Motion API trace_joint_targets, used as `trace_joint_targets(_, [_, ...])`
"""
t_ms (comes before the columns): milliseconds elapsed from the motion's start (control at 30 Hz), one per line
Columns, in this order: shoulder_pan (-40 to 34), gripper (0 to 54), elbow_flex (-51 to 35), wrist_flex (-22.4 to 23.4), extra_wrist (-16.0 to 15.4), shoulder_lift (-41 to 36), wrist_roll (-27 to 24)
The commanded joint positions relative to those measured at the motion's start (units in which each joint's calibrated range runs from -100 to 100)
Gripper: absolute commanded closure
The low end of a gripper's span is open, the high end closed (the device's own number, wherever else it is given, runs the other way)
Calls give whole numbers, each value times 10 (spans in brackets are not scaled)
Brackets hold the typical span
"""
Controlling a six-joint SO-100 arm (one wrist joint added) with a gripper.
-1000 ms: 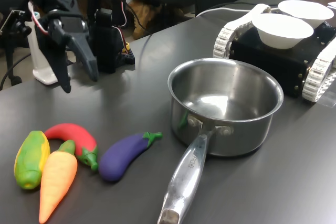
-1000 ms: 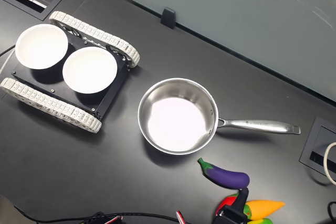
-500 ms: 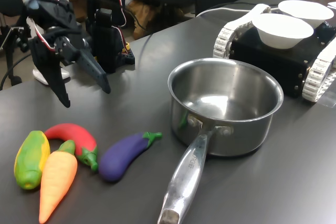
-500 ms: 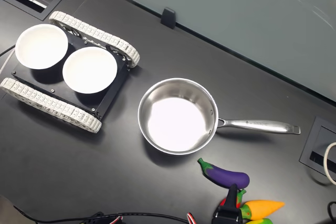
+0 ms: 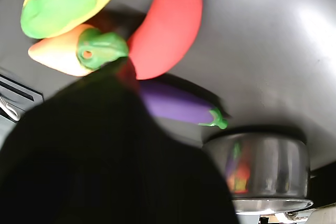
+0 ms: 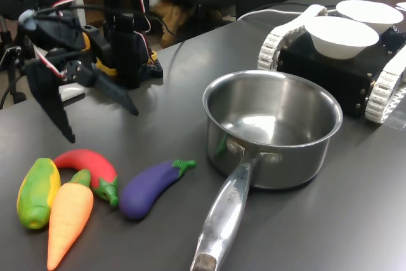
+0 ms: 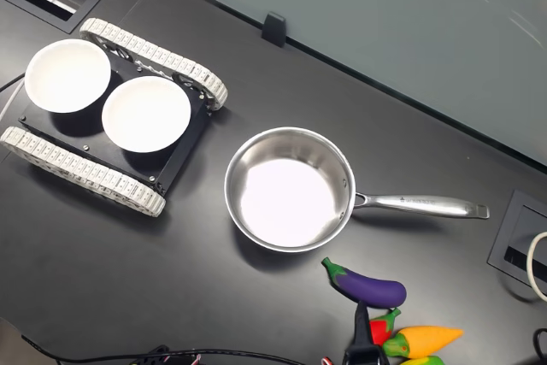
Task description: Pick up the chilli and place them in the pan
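In the first exterior view the gripper [image 6: 98, 118] hangs in the upper left of the frame with its jaws spread wide apart, one dark finger pointing down on the left and the other reaching out to the right. Nothing is between them. The chilli [image 6: 89, 166] lies on the table [image 6: 330, 220] below the gripper, at the lower left of the frame, and the jaws are above it and not touching it. In the second exterior view only a dark fingertip shows at the bottom edge, just beside the chilli [image 7: 381, 328], of which only a small red patch is seen.

The chilli is red, glossy and curved, with a green stem cap at its lower end in the first exterior view. It rests against a yellow-green papaya and an orange carrot [image 6: 68, 217], with a purple eggplant [image 6: 149, 187] just to its right. In the wrist view the chilli [image 5: 170, 24] fills the upper middle of the frame, blurred, with the gripper's dark body across the lower left.

The pan [image 6: 273, 128] stands empty in the middle of the first exterior view, its long handle pointing toward the lower edge. There is stamped writing on the handle, too small to read. Two white bowls [image 6: 342, 36] sit on a black tracked vehicle [image 6: 330, 71] at the upper right.
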Motion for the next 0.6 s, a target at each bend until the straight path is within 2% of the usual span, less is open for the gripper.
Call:
trace_joint_targets(0, [8,86,-67,-27,10,5,26])
trace_joint_targets(267, [-9,82,-56,-48,35,12,57])
trace_joint_targets(567, [-22,82,-55,-52,57,47,88])
